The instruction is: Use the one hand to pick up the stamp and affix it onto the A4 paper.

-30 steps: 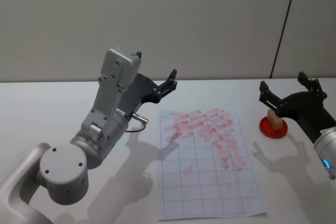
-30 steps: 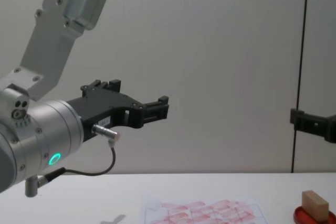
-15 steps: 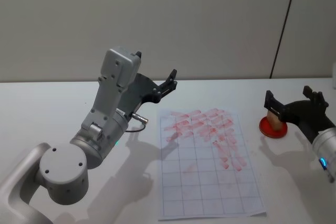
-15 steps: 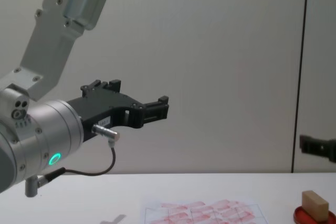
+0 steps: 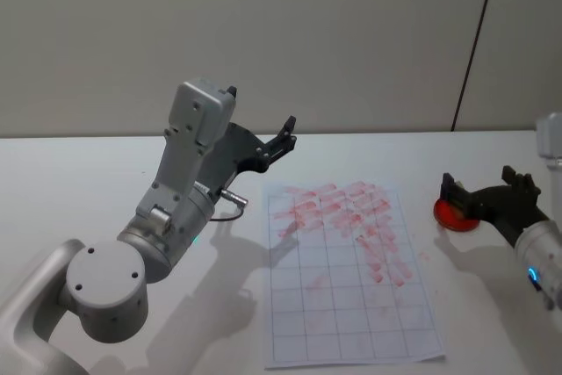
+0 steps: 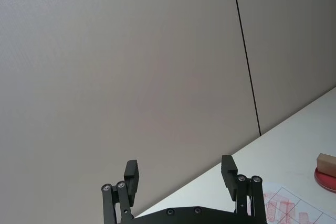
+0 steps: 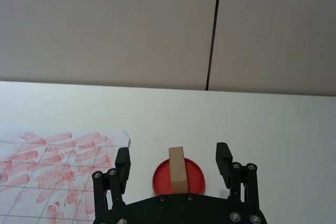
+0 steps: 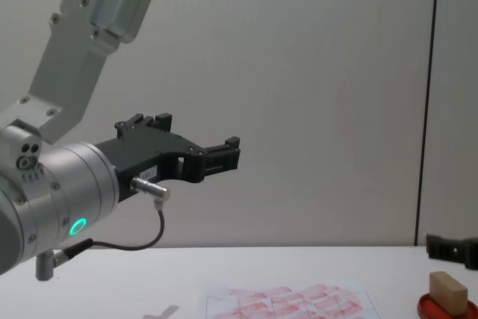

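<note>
White table point(image 5: 105, 173) carried the paper point(image 5: 342, 287) and, to its right, the stamp point(image 7: 177, 169) standing upright in the red ink pad point(image 7: 195, 178). The right gripper point(image 7: 173, 156) hung just short of it, fingers wide; it should advance centred and close on the flat sides. The left gripper point(image 6: 179, 167) idled raised, fingers apart; the stamp's inked face was hidden.

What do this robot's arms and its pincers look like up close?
Both arms are silver-grey and rounded. The left arm has a green light and a thin black cable; the right arm has a blue light. The left pincer and right pincer are matte black, each with two blocky fingers and silver screws.
</note>
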